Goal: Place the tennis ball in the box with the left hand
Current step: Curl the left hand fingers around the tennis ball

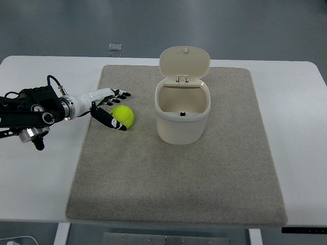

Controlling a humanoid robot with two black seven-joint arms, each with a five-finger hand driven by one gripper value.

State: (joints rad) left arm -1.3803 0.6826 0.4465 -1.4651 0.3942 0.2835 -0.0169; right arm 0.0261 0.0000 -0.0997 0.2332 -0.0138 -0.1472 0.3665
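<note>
One left robot hand [110, 107] (fingers spread, gripping nothing) flanks the tennis ball [123, 116] beside the box [182, 115].

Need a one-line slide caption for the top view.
Left hand reaches the tennis ball on the grey mat, fingers spread around it, beside the open-lidded cream box.

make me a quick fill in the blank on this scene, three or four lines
1. The tennis ball lies on the grey ____, not in the box.
2. The lid of the box stands ____.
3. The ball lies to the picture's ____ of the box.
4. The fingers of the ____ hand reach around the ball.

Missing words: mat; open; left; left
</note>
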